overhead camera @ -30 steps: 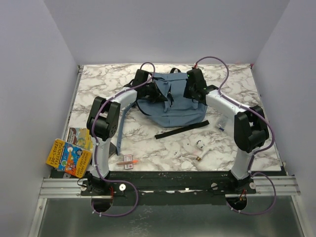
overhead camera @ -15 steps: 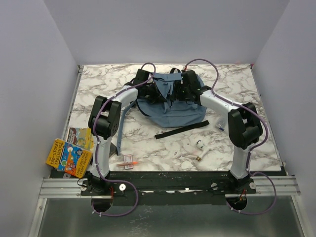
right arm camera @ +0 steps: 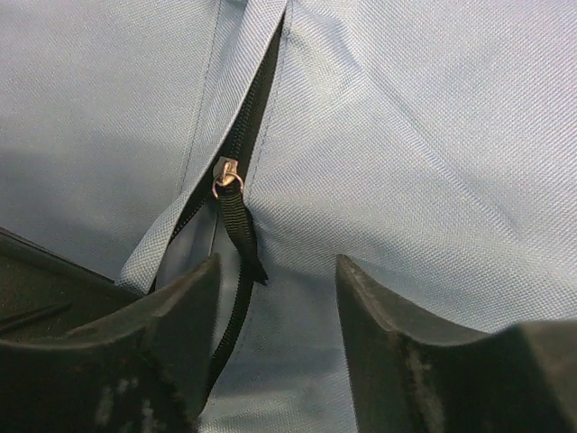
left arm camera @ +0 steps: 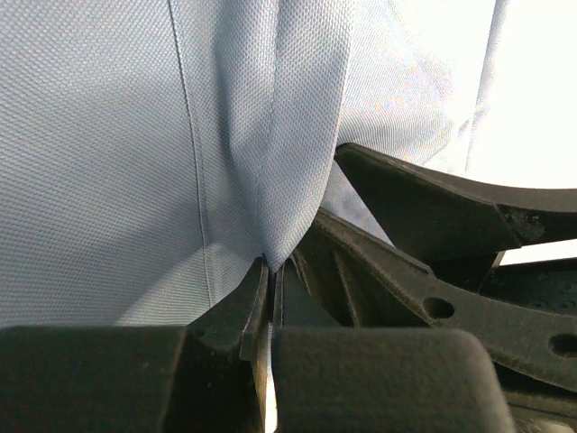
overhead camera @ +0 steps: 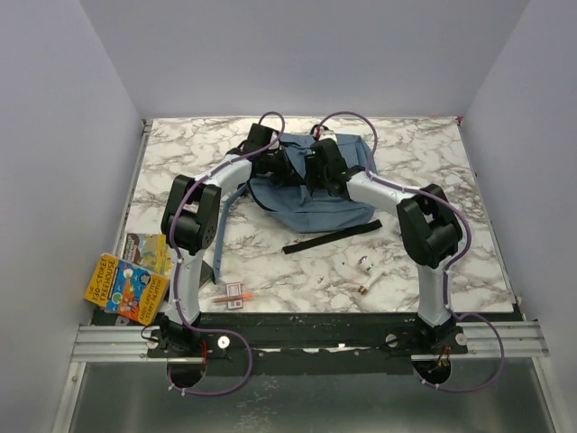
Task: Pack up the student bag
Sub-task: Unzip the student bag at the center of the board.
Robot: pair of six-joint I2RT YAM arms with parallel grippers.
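Note:
The student bag [overhead camera: 311, 203], dusty blue, lies at the back middle of the marble table. My left gripper [overhead camera: 287, 165] is shut on a pinched fold of the bag's fabric [left arm camera: 288, 180]; its jaws meet on the cloth [left arm camera: 269, 267]. My right gripper [overhead camera: 317, 173] is open over the bag, right beside the left one. In the right wrist view its jaws stand apart [right arm camera: 278, 271] just below the zip slider [right arm camera: 225, 173] and its black pull tab [right arm camera: 242, 230], not touching them.
A black webbing strap [overhead camera: 332, 237] lies in front of the bag. Small white items [overhead camera: 362, 267] lie at front right. A red pencil and small card [overhead camera: 233, 293] lie near the front edge. Colourful books [overhead camera: 131, 278] overhang the table's left front corner.
My right arm has swung left across the bag, bringing its gripper from the bag's right side to the middle next to the left gripper. The left gripper has held still.

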